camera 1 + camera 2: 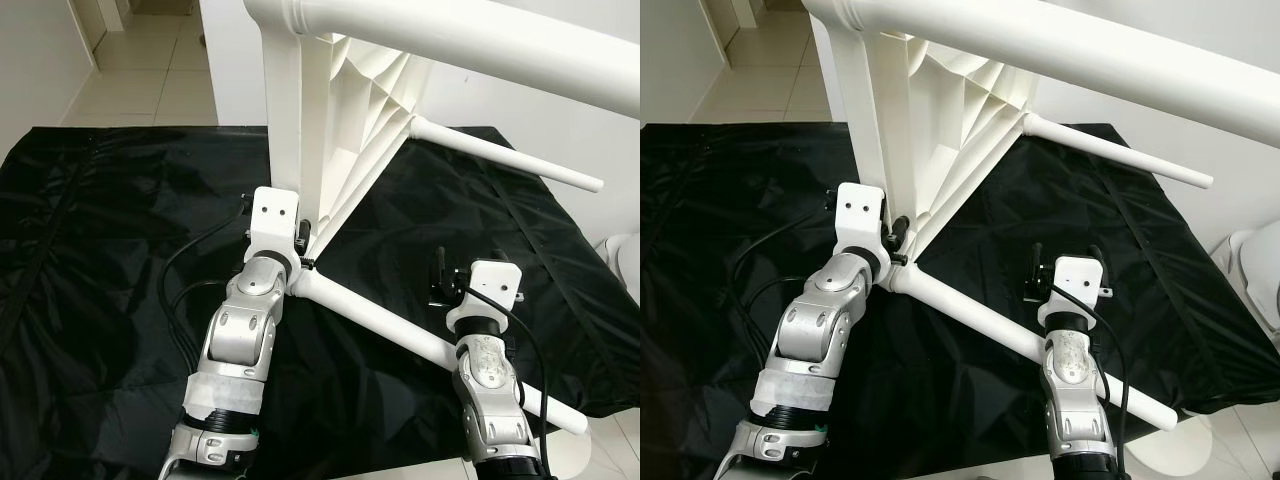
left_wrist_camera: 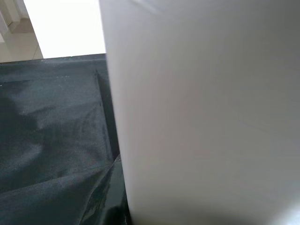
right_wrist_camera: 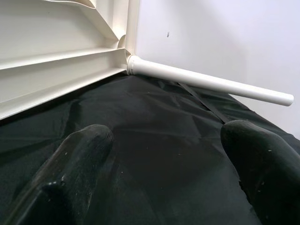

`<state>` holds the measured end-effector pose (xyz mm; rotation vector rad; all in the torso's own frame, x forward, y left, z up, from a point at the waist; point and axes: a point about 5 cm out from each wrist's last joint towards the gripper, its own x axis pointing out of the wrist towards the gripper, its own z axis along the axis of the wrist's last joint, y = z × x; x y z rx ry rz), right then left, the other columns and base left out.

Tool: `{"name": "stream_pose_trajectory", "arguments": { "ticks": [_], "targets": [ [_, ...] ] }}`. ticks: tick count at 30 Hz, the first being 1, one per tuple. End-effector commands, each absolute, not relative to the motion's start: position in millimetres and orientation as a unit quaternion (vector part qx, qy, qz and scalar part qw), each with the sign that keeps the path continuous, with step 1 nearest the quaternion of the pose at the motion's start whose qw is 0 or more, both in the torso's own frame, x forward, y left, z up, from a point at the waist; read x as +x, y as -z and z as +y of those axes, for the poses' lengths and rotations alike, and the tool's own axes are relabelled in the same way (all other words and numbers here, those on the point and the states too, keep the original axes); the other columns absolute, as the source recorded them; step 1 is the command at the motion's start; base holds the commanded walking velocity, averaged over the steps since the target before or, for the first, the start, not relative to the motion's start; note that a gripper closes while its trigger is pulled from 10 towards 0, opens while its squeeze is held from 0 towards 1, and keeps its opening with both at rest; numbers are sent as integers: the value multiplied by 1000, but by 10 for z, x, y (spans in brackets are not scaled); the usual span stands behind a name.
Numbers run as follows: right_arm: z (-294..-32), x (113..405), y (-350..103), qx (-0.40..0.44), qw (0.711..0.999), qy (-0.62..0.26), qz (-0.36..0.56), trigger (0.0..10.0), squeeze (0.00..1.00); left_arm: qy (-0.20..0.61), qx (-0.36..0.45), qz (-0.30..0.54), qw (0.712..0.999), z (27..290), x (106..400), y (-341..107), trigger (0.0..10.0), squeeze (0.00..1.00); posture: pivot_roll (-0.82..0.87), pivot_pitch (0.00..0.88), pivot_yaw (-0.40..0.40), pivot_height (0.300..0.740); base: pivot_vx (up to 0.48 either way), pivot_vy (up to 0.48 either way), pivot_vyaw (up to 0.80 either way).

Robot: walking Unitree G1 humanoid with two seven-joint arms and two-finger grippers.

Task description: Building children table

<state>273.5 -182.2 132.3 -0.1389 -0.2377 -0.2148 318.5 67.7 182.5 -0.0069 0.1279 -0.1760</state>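
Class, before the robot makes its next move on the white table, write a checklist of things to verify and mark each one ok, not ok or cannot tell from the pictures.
1. Table rests on its side on the black cloth: ok.
2. Near leg is seated in the table corner: ok, it joins there.
3. Far leg is attached: ok.
4. Left claw is at the corner by the near leg: ok; its grip: cannot tell.
5. Right claw is open and holds nothing: ok.
6. Right claw is on the near leg: not ok, it hovers above the cloth.
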Motion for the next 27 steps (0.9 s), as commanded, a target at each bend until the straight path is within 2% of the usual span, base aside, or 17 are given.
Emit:
{"name": "stream_pose_trajectory", "arguments": {
  "ticks": [1,3,4,12,13,14,20,27],
  "targets": [
    [-1817,2740,-1345,-76,984,103,-120,10000,0,63,-21,53,996,666,3175,-1863,10000,0,56,45,-36,740,0,0,0],
    [-1814,2740,-1345,-76,985,102,-119,10000,0,83,-14,37,996,623,3158,-1896,10000,0,56,48,-37,740,0,0,0],
    [-1812,2740,-1346,-76,985,102,-119,10000,0,97,-19,24,995,590,3139,-1920,10000,1000,56,47,-37,740,0,0,0],
    [-1814,2733,-1348,-77,985,101,-119,10000,0,129,-20,9,991,515,3088,-1947,10000,1000,56,49,-38,740,0,0,0],
    [-1814,2737,-1350,-78,985,101,-119,10000,0,143,-16,10,990,490,3072,-1931,10000,145,57,49,-38,740,0,0,0],
    [-1815,2737,-1351,-78,985,101,-119,10000,0,156,-11,9,988,468,3053,-1917,10000,0,55,50,-39,740,0,0,0],
    [-1816,2734,-1350,-78,985,100,-119,10000,0,195,5,4,981,432,2991,-1863,10000,0,56,50,-40,740,0,0,0],
    [-1822,2745,-1352,-81,985,96,-118,10000,0,279,34,-19,959,437,2837,-1741,10000,0,58,54,-50,740,0,0,0]
  ]
}}
